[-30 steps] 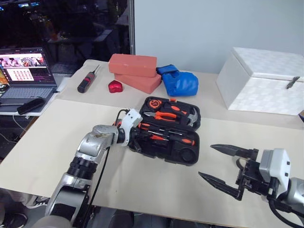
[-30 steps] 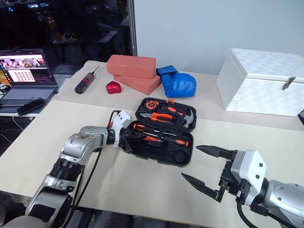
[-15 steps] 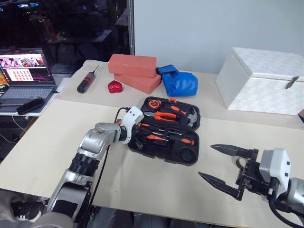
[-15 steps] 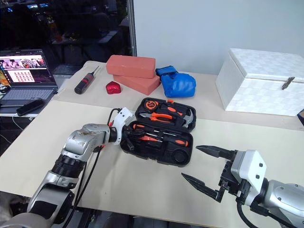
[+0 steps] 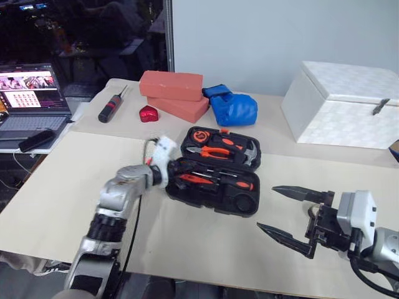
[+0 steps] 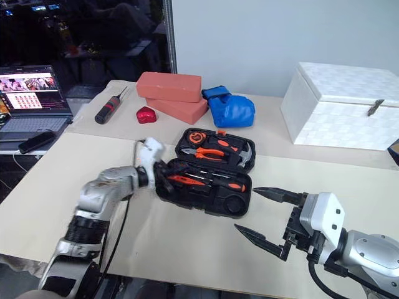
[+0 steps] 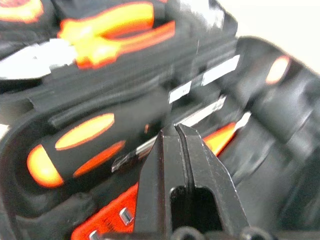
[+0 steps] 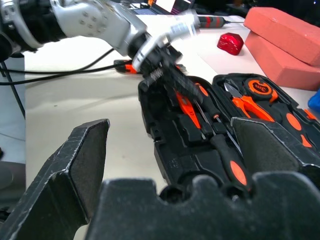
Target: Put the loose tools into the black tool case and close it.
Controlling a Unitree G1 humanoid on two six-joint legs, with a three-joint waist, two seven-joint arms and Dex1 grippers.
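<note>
The black tool case [image 5: 219,174] lies open near the middle of the pale table [image 5: 56,187], its far half holding an orange tape measure [image 5: 202,135], orange-handled pliers [image 5: 216,151] and a hammer [image 5: 249,149], its near half carrying orange-and-black screwdrivers [image 5: 243,185] seated in their recesses. The left gripper [image 6: 163,175] sits at the case's left end, forearm stretched low across the table and pointing nearly level toward the tools; in the left wrist view its two black fingers [image 7: 165,165] stand pressed together with nothing between them, just over a screwdriver shaft [image 7: 165,137]. The right gripper [image 5: 288,215] hangs off to the right of the case, well apart from it, its jaws spread wide and empty, aimed across toward the left. As a judgement, the case is a stiff, light moulded shell with smooth, somewhat slippery plastic; the far half would best be taken at its free outer edge and swung over on the hinge, while the near half may slide on the table unless steadied. The screwdrivers look rigid and light, easiest pinched at the handles. Behind the case sit two red bricks [image 5: 171,84], a blue glove [image 5: 232,107], a small red object [image 5: 148,113], a black-and-red screwdriver [image 5: 109,107] and a white box [image 5: 343,103]; a laptop [image 5: 28,99] stands on a side surface at the left.
</note>
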